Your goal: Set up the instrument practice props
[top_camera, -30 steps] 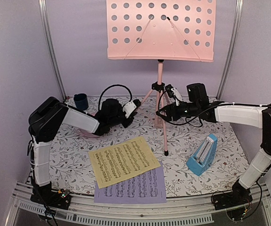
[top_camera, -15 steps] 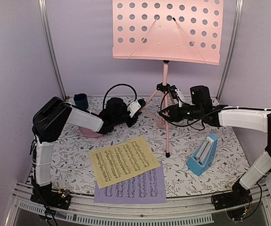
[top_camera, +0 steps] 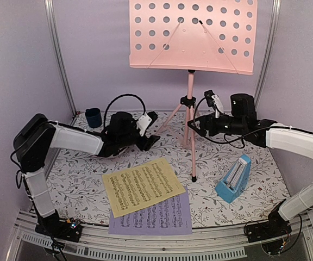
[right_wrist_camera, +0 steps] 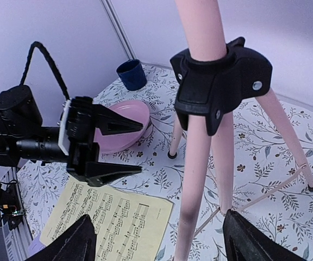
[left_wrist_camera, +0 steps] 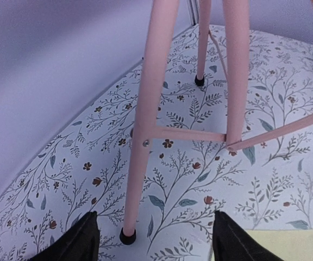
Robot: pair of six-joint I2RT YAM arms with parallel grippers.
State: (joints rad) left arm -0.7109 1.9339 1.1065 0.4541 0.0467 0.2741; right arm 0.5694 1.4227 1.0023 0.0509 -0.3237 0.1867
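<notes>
Right claw [right_wrist_camera: 162, 239] and left claw [left_wrist_camera: 154, 239] both spread, empty; the pink music stand [top_camera: 189, 92] looks light but top-heavy, so we'd pinch its stiff pole [right_wrist_camera: 200, 32], dead ahead of the right claw.

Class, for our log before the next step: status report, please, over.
Both open: left hand, right hand, flanking the music stand. Stand upright, desk bare; yellow sheet overlapping lavender sheet on table. Near left hand: pink plate.

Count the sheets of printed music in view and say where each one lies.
2. The yellow sheet lies on the table in front of the music stand. The lavender sheet lies at the near edge, partly under it. More could be hidden beneath.
</notes>
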